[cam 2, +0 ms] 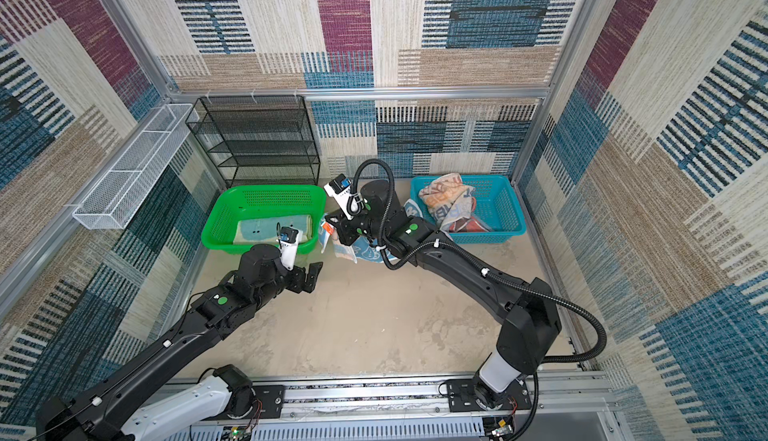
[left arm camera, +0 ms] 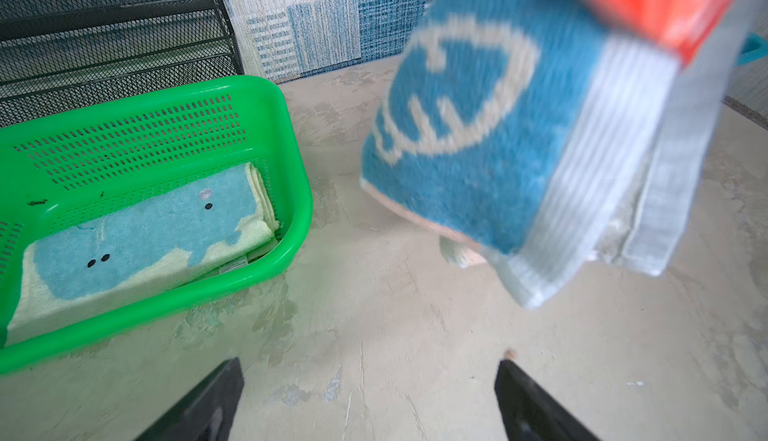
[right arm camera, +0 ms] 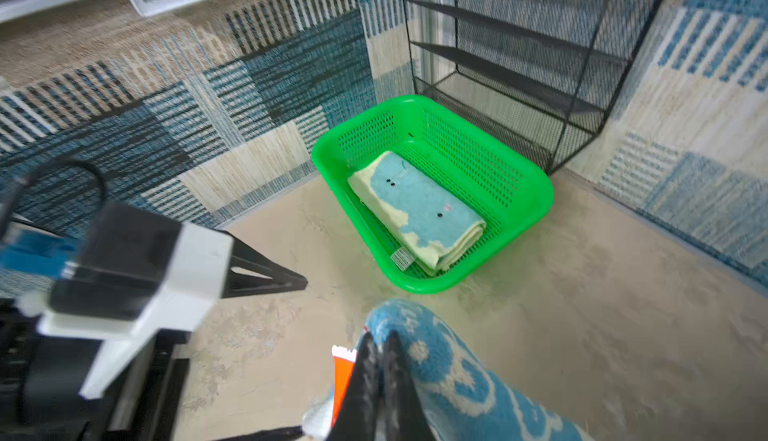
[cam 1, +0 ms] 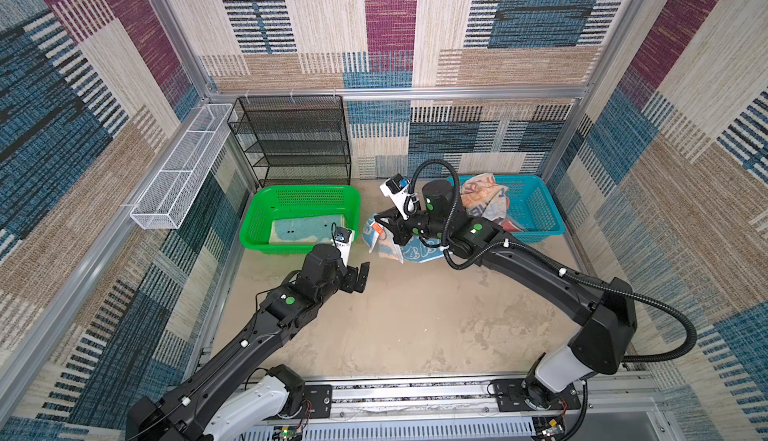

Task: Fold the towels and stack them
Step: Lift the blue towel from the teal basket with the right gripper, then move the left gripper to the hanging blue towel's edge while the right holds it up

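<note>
My right gripper (cam 1: 380, 225) (right arm camera: 379, 343) is shut on the blue towel with white rabbits (cam 1: 415, 252) (cam 2: 365, 252) (left arm camera: 478, 148) (right arm camera: 457, 368). The towel hangs bunched above the table between the two baskets, with an orange tag (left arm camera: 665, 2) at the pinched edge. The left gripper (cam 1: 359, 276) (cam 2: 309, 276) (left arm camera: 369, 366) is open and empty over bare table, in front of and apart from that towel. A folded aqua-and-cream towel (cam 1: 307, 229) (right arm camera: 419, 210) lies in the green basket (cam 1: 303, 188). A crumpled whitish lettered towel (cam 1: 482, 202) and a coral towel (cam 1: 513, 225) sit in the blue basket (cam 1: 544, 210).
A black mesh rack (cam 1: 291, 139) stands behind the green basket against the back wall. A white wire tray (cam 1: 183, 168) is fixed to the left wall. Patterned walls close in three sides of the beige table.
</note>
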